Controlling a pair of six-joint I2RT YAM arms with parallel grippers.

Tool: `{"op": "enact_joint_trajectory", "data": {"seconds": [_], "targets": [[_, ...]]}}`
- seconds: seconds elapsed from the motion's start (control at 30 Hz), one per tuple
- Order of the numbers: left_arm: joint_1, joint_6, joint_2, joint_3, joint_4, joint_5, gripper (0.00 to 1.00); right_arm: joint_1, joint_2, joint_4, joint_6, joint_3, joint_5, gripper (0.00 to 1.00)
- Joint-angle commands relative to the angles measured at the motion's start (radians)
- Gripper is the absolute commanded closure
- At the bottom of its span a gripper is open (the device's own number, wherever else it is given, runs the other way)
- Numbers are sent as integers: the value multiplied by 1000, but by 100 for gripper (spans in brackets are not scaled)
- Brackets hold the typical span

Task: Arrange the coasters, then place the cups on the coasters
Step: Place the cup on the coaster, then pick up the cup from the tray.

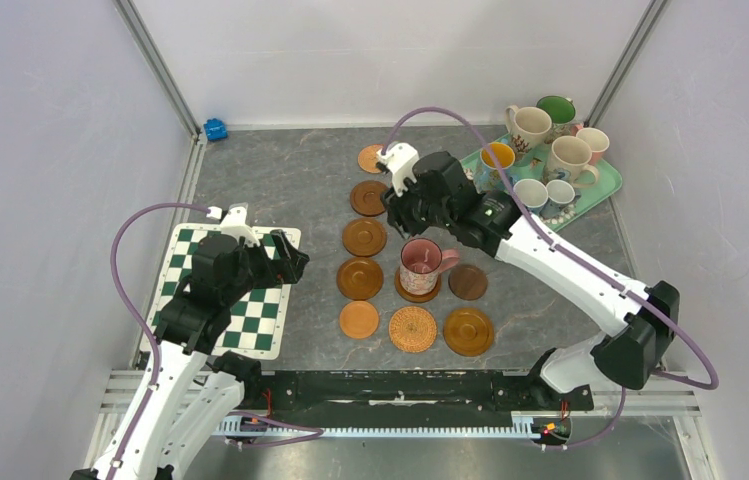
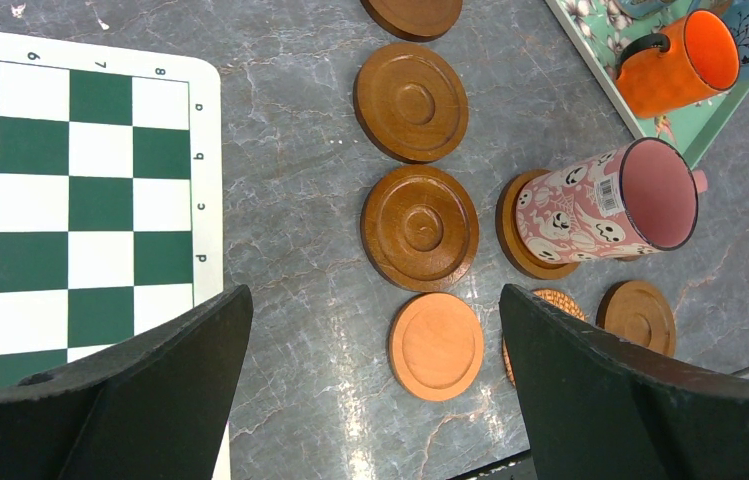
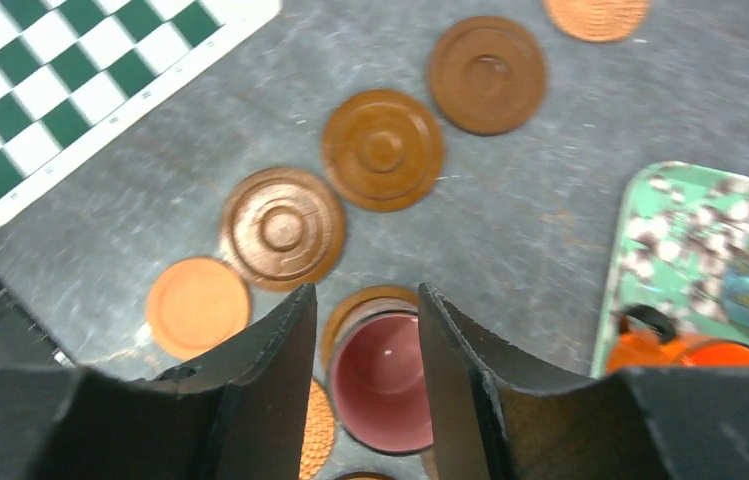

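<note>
A pink patterned cup (image 1: 420,262) (image 2: 600,205) (image 3: 385,380) stands upright on a brown coaster (image 1: 417,291) (image 3: 350,305) in the middle column. My right gripper (image 1: 397,210) (image 3: 365,295) hangs open just above and behind it, jaws apart and holding nothing; the cup's mouth shows in the gap. More wooden coasters (image 1: 364,237) lie in a column to the left, with a woven one (image 1: 412,328) in the front row. My left gripper (image 1: 290,262) (image 2: 375,300) is wide open and empty over the mat's right edge. Most other cups (image 1: 528,125) stand on the tray.
A mint floral tray (image 1: 605,195) at the back right holds several cups, among them an orange one (image 2: 675,65) (image 3: 685,350). A green-white checkered mat (image 1: 240,300) (image 2: 50,200) lies at the left. A small blue object (image 1: 215,129) sits in the back left corner.
</note>
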Motion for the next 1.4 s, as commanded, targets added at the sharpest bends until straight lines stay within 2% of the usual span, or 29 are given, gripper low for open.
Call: {"op": "enact_joint_trajectory", "data": {"seconds": [0.0, 0.2, 0.43, 0.6, 1.1, 1.37], "targets": [[-3, 8, -6, 4, 17, 1, 0, -77, 5, -33, 35, 58, 223, 57], [-3, 8, -6, 3, 19, 14, 0, -246, -2, -6, 77, -8, 346, 58], [-3, 8, 1, 3, 19, 15, 0, -352, 89, 15, 83, -58, 403, 60], [-3, 8, 0, 2, 21, 16, 0, -410, 156, 54, 89, -84, 312, 61], [-4, 7, 12, 1, 21, 28, 0, -479, 267, 48, -98, -116, 121, 61], [-5, 6, 7, 2, 21, 23, 0, -480, 301, 84, -131, -145, 136, 63]]}}
